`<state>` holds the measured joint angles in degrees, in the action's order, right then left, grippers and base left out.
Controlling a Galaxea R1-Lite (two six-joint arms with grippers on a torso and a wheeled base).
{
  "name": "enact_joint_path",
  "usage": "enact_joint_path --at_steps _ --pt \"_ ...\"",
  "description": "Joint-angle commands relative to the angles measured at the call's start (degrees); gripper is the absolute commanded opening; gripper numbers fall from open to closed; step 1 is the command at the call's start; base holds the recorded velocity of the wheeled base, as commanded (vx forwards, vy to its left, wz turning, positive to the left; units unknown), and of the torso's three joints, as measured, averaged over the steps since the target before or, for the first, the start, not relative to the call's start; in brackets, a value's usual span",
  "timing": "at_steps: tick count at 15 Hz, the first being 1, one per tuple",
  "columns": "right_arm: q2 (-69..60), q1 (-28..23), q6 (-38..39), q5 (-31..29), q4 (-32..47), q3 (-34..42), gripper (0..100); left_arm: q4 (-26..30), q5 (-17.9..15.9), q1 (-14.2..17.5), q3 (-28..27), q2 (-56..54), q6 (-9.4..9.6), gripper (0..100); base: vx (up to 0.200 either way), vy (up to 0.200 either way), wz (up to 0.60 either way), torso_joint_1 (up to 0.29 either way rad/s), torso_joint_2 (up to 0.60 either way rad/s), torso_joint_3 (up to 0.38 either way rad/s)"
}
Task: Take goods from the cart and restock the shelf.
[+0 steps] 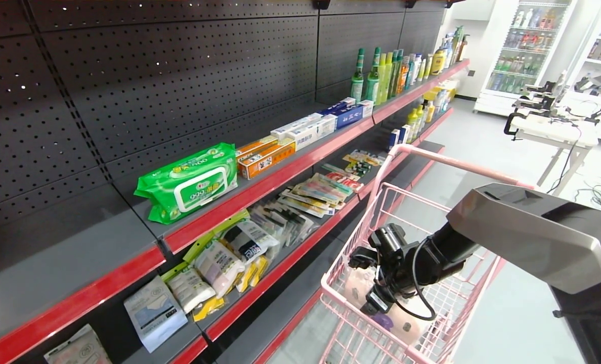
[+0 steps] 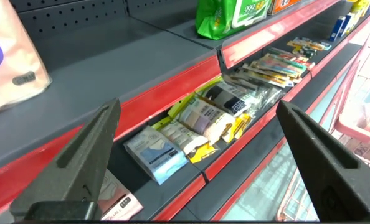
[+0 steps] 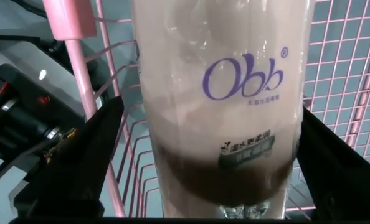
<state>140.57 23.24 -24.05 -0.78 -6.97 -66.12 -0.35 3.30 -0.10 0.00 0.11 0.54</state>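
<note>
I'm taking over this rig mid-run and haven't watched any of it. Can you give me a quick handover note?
Left tool: open and empty, over the grey upper shelf, near a pink pack lying there.
Right tool: open, down inside the pink cart, with a finger on either side of a pale pack, not closed on it.
Done: that one pink pack looks shelved.
Left: close on the pale pack, lift it out and set it on the shelf's bare stretch. The cart seems to hold more.
</note>
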Motion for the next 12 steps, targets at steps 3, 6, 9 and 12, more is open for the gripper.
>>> enact_joint_path --at_steps 3,6,9,12 --pt "0.41 0.06 -0.12 -0.01 0.12 -0.06 100 -0.09 0.04 0.01 0.0 -0.02 -0.01 100 0.0 0.0 0.0 -0.134 0.31 0.18" --pt "0.32 -0.12 0.06 -0.27 0.12 -0.5 100 0.0 0.04 0.01 0.0 -0.02 -0.01 100 0.0 0.0 0.0 -0.08 0.2 0.115" --pt "-0.12 -0.03 -0.47 -1.07 1.35 -1.99 100 0.0 0.04 0.01 0.0 -0.02 -0.01 100 0.0 0.0 0.0 0.0 0.0 0.0" --pt "-1.0 -0.03 -1.96 -1.15 11.89 -6.12 100 0.0 0.04 0.01 0.0 -0.02 -0.01 100 0.0 0.0 0.0 0.0 0.0 0.0"
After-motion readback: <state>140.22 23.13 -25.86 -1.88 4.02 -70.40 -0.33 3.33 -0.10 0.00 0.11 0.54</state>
